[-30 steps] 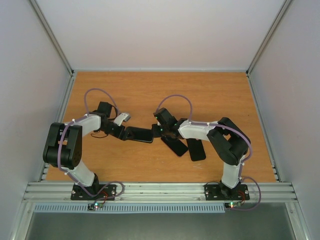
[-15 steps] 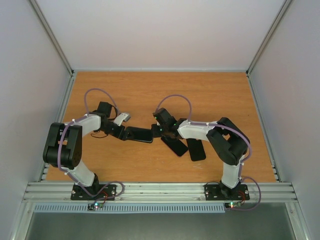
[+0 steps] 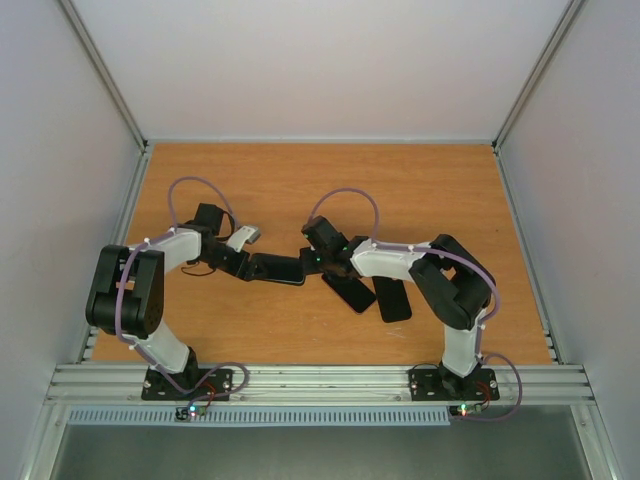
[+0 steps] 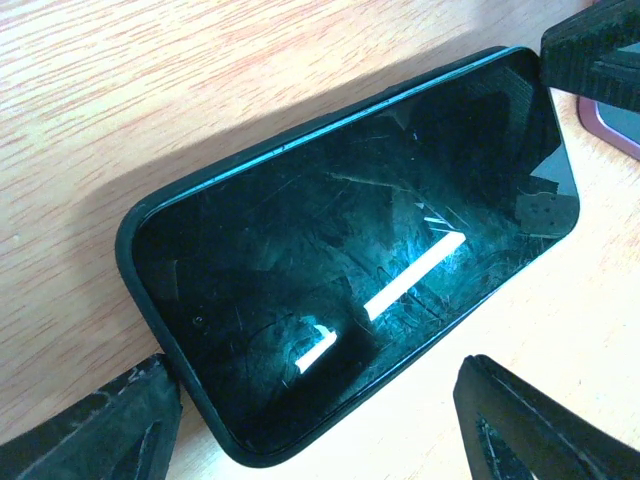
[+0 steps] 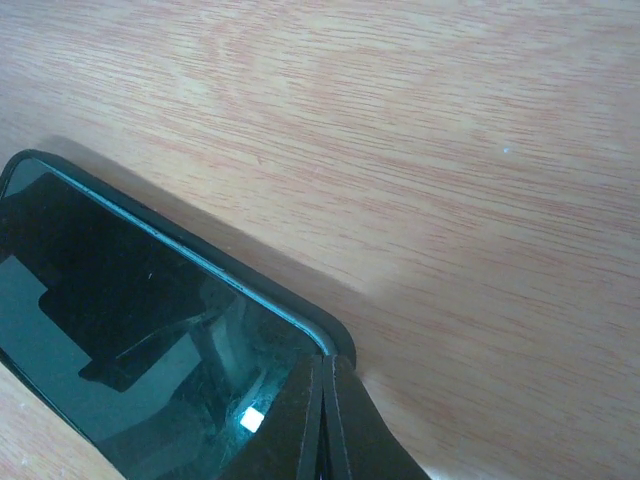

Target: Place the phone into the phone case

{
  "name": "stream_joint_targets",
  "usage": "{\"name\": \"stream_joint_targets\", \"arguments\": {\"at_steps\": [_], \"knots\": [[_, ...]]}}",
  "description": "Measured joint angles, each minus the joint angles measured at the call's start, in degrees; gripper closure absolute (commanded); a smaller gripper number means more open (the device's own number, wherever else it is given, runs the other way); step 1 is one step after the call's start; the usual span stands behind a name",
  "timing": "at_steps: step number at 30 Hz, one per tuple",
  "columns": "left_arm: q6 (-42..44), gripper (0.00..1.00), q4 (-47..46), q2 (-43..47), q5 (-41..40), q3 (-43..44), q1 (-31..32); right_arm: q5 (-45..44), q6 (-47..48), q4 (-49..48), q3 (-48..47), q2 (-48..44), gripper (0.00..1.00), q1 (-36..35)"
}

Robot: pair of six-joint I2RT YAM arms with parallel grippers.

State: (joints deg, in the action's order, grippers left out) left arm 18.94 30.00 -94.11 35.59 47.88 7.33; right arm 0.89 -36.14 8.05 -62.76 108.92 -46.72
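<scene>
The phone [image 3: 278, 268] lies screen up on the wooden table, its glossy black screen [image 4: 360, 250] ringed by the black rim of the phone case [image 4: 135, 260]. My left gripper [image 3: 245, 265] is open and straddles the phone's left end. One finger [image 4: 100, 435] touches the case corner, while the other finger [image 4: 540, 420] stands apart from the edge. My right gripper [image 3: 318, 262] is shut, and its closed fingertips [image 5: 325, 372] rest on the phone's right corner, just inside the case rim [image 5: 338, 338]. Nothing sits between its fingers.
Two more dark flat slabs [image 3: 350, 292] [image 3: 392, 298] lie under the right arm, right of the phone. A pinkish-edged object [image 4: 615, 125] shows at the right edge of the left wrist view. Metal frame rails border the table [image 3: 300, 180].
The right arm has edged slightly left, toward the phone's corner. The left arm and the phone have not moved.
</scene>
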Motion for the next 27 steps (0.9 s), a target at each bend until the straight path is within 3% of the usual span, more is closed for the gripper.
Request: {"name": "stream_joint_targets", "arguments": {"at_steps": [7, 12, 17, 21, 27], "knots": [[0.0, 0.25, 0.07, 0.0, -0.13, 0.0, -0.11, -3.23, -0.17, -2.36, -2.36, 2.47, 0.99, -0.68], [0.0, 0.25, 0.11, 0.0, -0.09, 0.0, -0.11, -1.73, -0.31, -12.79, -4.17, 7.43, 0.99, -3.32], [0.0, 0.25, 0.11, 0.0, -0.11, 0.0, -0.11, 3.63, -0.76, -15.65, -3.28, 7.91, 0.99, -6.45], [0.24, 0.25, 0.28, 0.0, -0.11, 0.0, -0.11, 4.28, -0.5, -13.94, -2.49, 6.45, 0.99, -7.96], [0.44, 0.25, 0.24, 0.02, -0.04, 0.0, -0.11, 1.16, 0.72, -3.61, 0.22, -0.63, 0.91, -7.72]]}}
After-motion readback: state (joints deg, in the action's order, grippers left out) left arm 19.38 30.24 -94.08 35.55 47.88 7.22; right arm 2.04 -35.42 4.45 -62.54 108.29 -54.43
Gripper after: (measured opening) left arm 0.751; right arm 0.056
